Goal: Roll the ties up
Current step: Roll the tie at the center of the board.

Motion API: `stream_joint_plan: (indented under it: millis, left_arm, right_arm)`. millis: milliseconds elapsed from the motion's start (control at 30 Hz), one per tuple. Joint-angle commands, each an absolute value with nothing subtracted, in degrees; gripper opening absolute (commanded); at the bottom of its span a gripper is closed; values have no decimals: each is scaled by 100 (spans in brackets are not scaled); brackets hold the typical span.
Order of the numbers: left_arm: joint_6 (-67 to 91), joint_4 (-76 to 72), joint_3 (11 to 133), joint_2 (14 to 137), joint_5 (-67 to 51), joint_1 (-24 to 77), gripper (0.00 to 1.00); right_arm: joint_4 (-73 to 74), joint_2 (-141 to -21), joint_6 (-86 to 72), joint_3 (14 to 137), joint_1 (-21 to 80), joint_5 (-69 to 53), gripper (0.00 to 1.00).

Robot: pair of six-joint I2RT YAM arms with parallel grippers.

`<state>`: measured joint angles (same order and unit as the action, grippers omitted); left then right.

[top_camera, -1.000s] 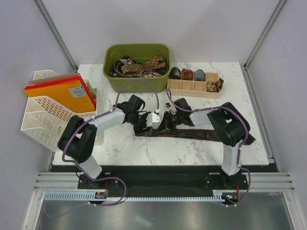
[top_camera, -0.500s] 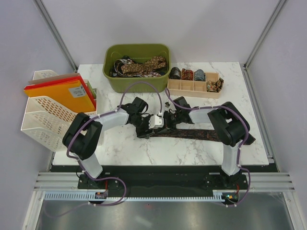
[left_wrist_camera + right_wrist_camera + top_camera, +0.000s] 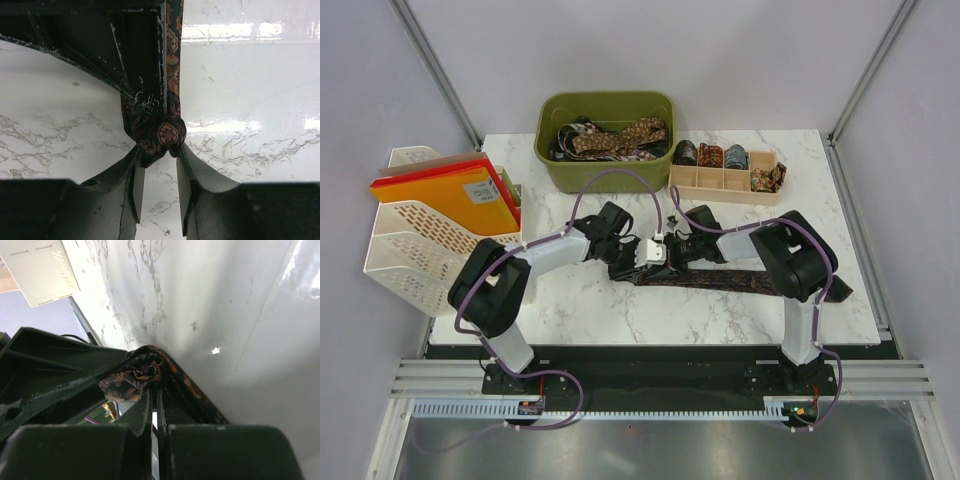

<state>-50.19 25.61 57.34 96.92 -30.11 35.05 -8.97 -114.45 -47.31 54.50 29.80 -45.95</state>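
Running this one remotely. The dark brown necktie with the little orange flower print (image 3: 720,280) lies flat across the middle of the white marbled surface (image 3: 570,300). Its long tail runs off to the right, and its left end is bunched into a small rolled lump (image 3: 159,134) right where the two grippers meet. The left gripper (image 3: 158,150) is closing around that lump at its very tips, jaws partway in, one on each side. The right gripper (image 3: 154,390) is clenched tight with the cloth curled over its tips. Some fabric is actually nipped between them, the wrist view shows it. I reckon the step in hand is getting the first turns tight. To do it well I'd pinch the lump lightly with the left, not crush it, and use the right as the spindle. I'd also keep the strip's edges square so the roll doesn't cone. Pose-wise, both forearms sit low and point inward, elbows flared outward, wrists nose to nose.
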Motion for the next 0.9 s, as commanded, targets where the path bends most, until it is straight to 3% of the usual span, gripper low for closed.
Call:
stream_joint_plan:
  millis: [0,533,867]
  left_arm:
    - [-4650,2250,6073,9597,-3392,3753,36]
    - [-4342,2461,6583,10459,-3032,4263,43]
    - [-4526,3261,6663,10890,-2365,4403,30]
  right_arm:
    - [-984,-11804,-4790,5273,3059,-4069,0]
    - [-1248,-11742,-4843,5185,3067,-4324,0]
    - [-721,-11233,-4571,5343,2883,-4570,23]
